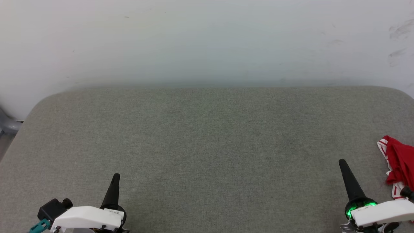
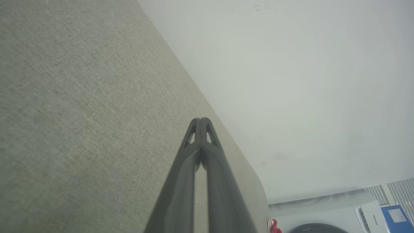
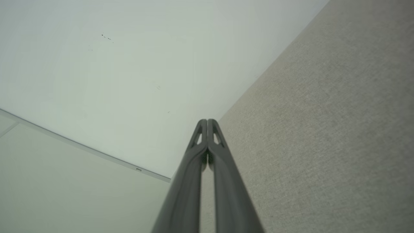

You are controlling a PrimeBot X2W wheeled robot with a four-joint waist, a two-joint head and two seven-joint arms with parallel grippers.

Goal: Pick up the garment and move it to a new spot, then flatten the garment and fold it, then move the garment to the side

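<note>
The garment (image 1: 399, 165), a red cloth with red-white striped trim, lies bunched at the right edge of the grey table (image 1: 207, 145), partly cut off by the head view's border. A small red scrap of the garment (image 2: 273, 226) also peeks past the table's far corner in the left wrist view. My right gripper (image 1: 342, 161) is shut and empty, its tips a short way left of the garment. My left gripper (image 1: 116, 176) is shut and empty at the lower left, far from the cloth. Tips of the left gripper (image 2: 201, 119) and of the right gripper (image 3: 207, 120) meet in their wrist views.
A pale wall (image 1: 207, 38) rises behind the table. A white washing machine (image 2: 323, 210) and a blue box (image 2: 396, 218) stand beyond the table's right end. A grey object (image 1: 6, 124) sits off the left corner.
</note>
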